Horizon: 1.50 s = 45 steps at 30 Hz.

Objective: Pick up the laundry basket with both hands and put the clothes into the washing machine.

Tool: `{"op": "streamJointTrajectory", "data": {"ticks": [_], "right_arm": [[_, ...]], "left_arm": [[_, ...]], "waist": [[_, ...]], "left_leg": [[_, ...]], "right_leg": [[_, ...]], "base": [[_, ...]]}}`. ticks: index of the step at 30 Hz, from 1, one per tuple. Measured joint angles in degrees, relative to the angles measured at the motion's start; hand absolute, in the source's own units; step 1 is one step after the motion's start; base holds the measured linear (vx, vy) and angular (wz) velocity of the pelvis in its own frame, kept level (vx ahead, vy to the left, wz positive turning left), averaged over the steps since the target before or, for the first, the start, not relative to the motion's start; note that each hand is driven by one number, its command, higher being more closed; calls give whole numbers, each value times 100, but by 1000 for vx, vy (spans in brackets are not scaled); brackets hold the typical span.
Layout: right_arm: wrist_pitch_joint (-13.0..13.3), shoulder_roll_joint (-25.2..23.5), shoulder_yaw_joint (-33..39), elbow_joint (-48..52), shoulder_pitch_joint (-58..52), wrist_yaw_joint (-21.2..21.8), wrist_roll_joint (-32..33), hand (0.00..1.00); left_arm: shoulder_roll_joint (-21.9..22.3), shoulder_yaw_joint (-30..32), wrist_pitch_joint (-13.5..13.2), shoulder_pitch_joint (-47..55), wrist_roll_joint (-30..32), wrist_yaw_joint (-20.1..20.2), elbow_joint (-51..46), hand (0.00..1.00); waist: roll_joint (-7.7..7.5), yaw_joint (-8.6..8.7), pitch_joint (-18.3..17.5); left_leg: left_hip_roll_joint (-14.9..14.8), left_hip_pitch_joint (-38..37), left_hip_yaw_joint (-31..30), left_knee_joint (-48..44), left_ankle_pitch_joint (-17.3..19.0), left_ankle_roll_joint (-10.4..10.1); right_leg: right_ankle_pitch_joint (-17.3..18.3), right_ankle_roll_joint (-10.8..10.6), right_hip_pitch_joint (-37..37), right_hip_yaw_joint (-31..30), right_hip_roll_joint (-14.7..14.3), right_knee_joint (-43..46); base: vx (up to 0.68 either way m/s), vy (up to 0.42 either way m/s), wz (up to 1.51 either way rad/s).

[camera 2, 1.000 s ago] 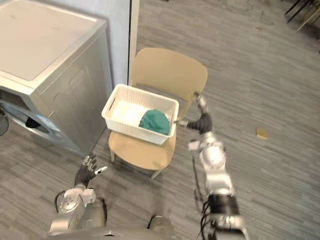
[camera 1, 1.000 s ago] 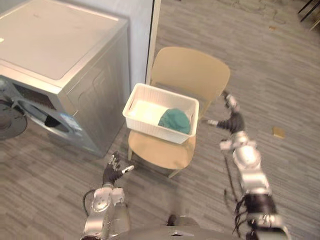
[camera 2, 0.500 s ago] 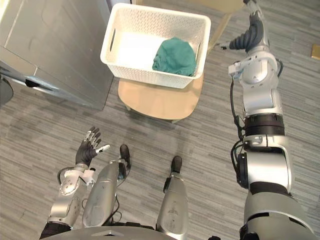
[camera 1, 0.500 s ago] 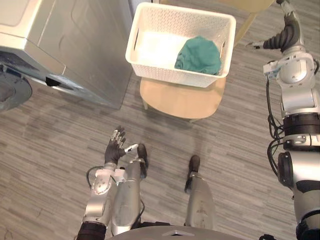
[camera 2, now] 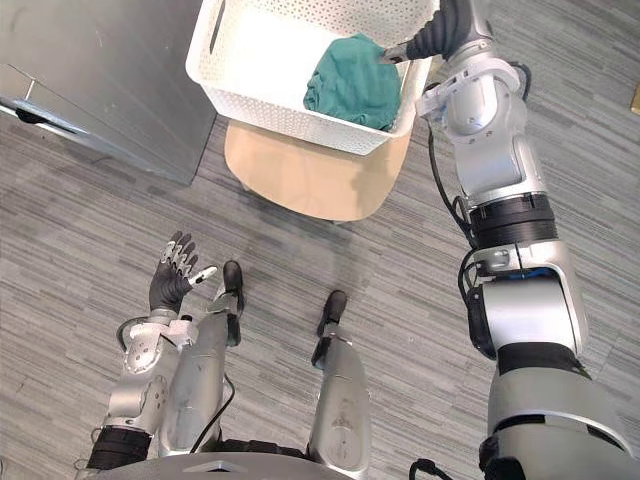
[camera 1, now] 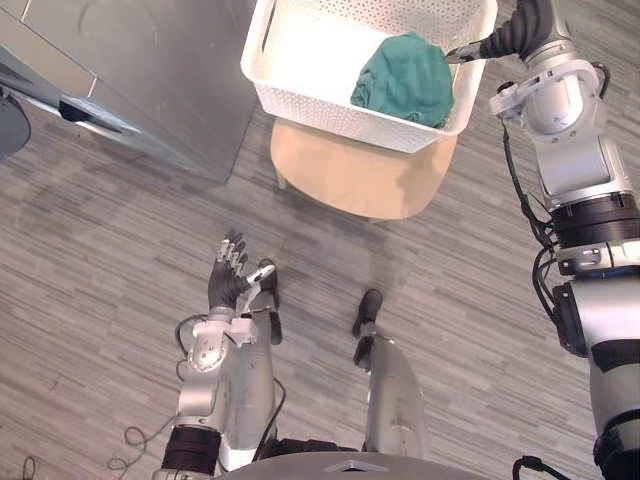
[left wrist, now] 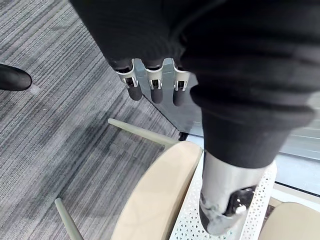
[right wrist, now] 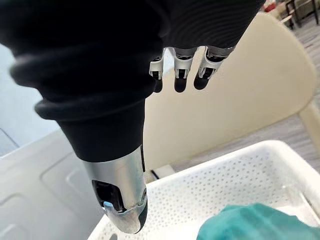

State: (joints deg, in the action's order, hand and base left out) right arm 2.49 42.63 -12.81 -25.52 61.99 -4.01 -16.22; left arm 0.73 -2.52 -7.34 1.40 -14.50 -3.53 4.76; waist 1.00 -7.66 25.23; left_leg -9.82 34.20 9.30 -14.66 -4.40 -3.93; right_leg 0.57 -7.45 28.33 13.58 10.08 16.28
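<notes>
Since half a second ago the camera has tipped further down, so the whole scene sits differently in the eye views. Measured against the basket, though, the right hand has closed in from well to the right, and its thumb now reaches across the right rim. The white perforated laundry basket stands on the tan chair's seat, just right of the grey washing machine. A teal garment is bunched against the basket's right wall, close under that thumb. In the right wrist view the fingers are straight and relaxed with the thumb out, gripping nothing. The left hand is spread open and empty, down near the robot and well apart from the basket. The step in hand appears to be taking hold for a two-handed lift. To do it well, the right hand should curl under the right rim without snagging the cloth, then wait. The left hand has the longer way to go, up and far to the basket's left end, where a handle slot shows. Both hands should close before any lifting, at matching height, or the basket is likely to tip or slide off the seat toward the machine.
</notes>
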Motion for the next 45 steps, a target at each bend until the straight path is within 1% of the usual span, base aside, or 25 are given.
{"op": "streamJointTrajectory", "data": {"ticks": [3, 6, 9, 12, 14, 17, 20, 23, 25, 27, 30, 34, 35, 37, 39, 41, 45], "right_arm": [[-2, -1, -206, -41, 57, 51, 0, 0], [9, 0, -297, -391, 412, 150, 2, 0], [4, 1, -414, -631, 565, 164, 13, 0], [8, 2, -528, -717, 638, 237, 25, 0], [8, 10, -555, -722, 639, 258, 34, 0], [19, 21, -827, -899, 725, 280, 60, 0], [27, 34, -1026, -1120, 942, 425, 105, 0], [33, 56, -1187, -1230, 1051, 530, 166, 0], [37, 58, -1210, -1370, 1112, 617, 355, 0], [33, 123, -1415, -1489, 1215, 683, 450, 0], [32, 134, -1439, -1572, 1244, 760, 571, 0], [3, 377, -1604, -1571, 1199, 921, 607, 0], [4, 411, -1555, -1570, 1139, 939, 657, 0], [-24, 467, -1155, -1625, 719, 995, 700, 0], [-47, 465, -1119, -1760, 619, 1033, 701, 0], [-48, 457, -1071, -1852, 616, 1109, 696, 0], [-46, 302, -809, -1984, 630, 1106, 695, 0]], "left_arm": [[-6, 23, -9, -9, 0, -8, 47, 0], [-11, 23, -21, -83, 1, -83, 47, 0], [-12, 20, -21, -122, -1, -123, 48, 0], [-2, 12, -21, -125, -2, -128, 51, 0], [4, 11, -22, -129, -1, -128, 52, 0], [1, 12, -31, -152, -2, -132, 72, 0], [-11, 14, -39, -236, -2, -151, 92, 0], [-10, 13, -55, -243, -6, -159, 104, 0], [-11, 12, -66, -253, -12, -159, 104, 0], [-15, 15, -67, -262, -19, -160, 105, 0], [-27, 19, -68, -296, -44, -197, 148, 0], [-58, 39, -68, -353, -48, -217, 155, 0], [-81, 41, -67, -390, -48, -216, 164, 0], [-205, 43, -59, -566, -46, -179, 263, 0], [-299, 82, -46, -614, -46, -97, 274, 0], [-387, 229, -42, -644, -45, -47, 271, 0], [-522, 304, 3, -656, -45, 1, 273, 0]], "waist": [[-9, -39, 5], [-16, -37, 9], [-66, -50, 36], [-80, -94, 43], [-80, -94, 43], [-82, -105, 43], [-86, -160, 42], [-87, -162, 43], [-87, -162, 43], [-87, -180, 43], [-88, -233, 43], [-88, -297, 43], [-88, -303, 43], [-87, -347, 42], [-87, -361, 42], [-87, -467, 42], [-87, -563, 42]], "left_leg": [[-30, 11, -10, 84, -66, -17], [-41, 78, -66, 322, -257, -42], [-81, 77, -149, 593, -463, -86], [-111, 64, -153, 725, -559, -117], [-117, 60, -163, 812, -623, -118], [-130, 56, -184, 948, -717, -135], [-154, 70, -196, 1183, -884, -154], [-161, 75, -227, 1248, -933, -169], [-164, 75, -248, 1300, -967, -172], [-188, 89, -261, 1368, -1008, -178], [-215, 98, -275, 1417, -1038, -198], [-189, 107, -436, 1598, -1164, -214], [-181, 121, -485, 1610, -1183, -210], [-107, 140, -748, 1613, -1208, -219], [-46, 140, -889, 1619, -1219, -226], [4, 132, -1011, 1674, -1236, -229], [37, 149, -1114, 1870, -1366, -231]], "right_leg": [[-4, 10, 28, 69, -28, 1], [-56, 86, 127, 191, -62, -51], [-90, 131, 160, 296, -129, -97], [-94, 139, 200, 324, -164, -104], [-108, 159, 204, 377, -180, -132], [-129, 189, 220, 452, -206, -177], [-161, 232, 317, 478, -249, -200], [-163, 236, 334, 532, -261, -202], [-170, 244, 334, 562, -272, -223], [-216, 266, 333, 576, -319, -311], [-242, 289, 332, 598, -367, -378], [-233, 288, 317, 745, -379, -392], [-216, 284, 303, 773, -378, -383], [-18, 267, 245, 960, -287, -148], [153, 257, 243, 1080, -197, 93], [315, 254, 269, 1138, -127, 312], [414, 257, 359, 1213, -75, 480]], "base": [[0, -58, 2], [-12, -50, 7], [-8, -75, 10], [-3, -74, 2], [2, -63, 4], [5, -64, 3], [11, -79, 0], [26, -66, 3], [40, -77, 3], [39, -70, -2], [48, -60, -2], [66, -50, 13], [77, -33, 38], [75, -23, 55], [45, -32, 51], [27, -64, 37], [17, -67, 17]]}}
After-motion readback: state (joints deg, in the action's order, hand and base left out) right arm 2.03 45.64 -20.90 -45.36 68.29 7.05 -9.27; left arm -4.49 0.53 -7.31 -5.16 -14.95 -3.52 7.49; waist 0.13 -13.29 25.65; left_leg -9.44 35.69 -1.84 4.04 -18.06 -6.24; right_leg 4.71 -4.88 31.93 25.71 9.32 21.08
